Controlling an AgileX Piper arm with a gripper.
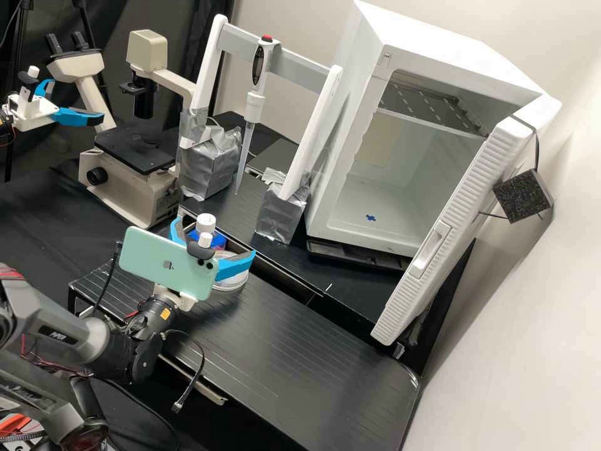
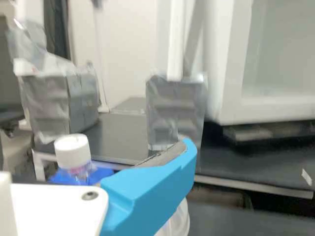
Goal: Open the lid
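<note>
The hand (image 1: 215, 237) hangs wide, blue fingers well apart, near the bottle (image 2: 84, 173) (white lid (image 1: 206, 222) on)

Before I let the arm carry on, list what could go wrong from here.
The open gripper looks close to the white-capped bottle; a sideways swing might tip it.
A blue finger partly hides the clear round container, so coming lower could catch or shove it.

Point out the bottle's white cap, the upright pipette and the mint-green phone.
White cap (image 2: 74, 156): wrist view, on its side wall.
Pipette (image 1: 253, 108): high view, on its lower white body.
Mint-green phone (image 1: 149, 258): high view, on its back.
</note>
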